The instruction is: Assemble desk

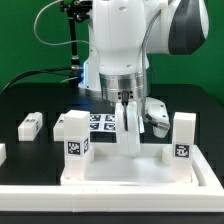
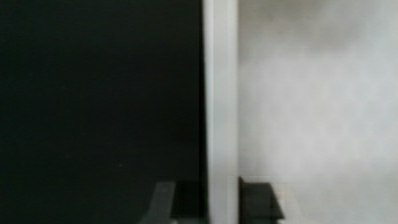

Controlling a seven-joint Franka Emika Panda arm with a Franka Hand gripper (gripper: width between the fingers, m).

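Claw (image 1: 130, 120) grips tabletop's thin back rim.

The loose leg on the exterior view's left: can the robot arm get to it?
Probably yes. The leg lies alone on the black table, with nothing over it. But the fingers are down at the desk top, so the arm would have to swing over.

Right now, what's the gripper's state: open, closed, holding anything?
Gripper: closed on the thin back rim of the white tabletop.
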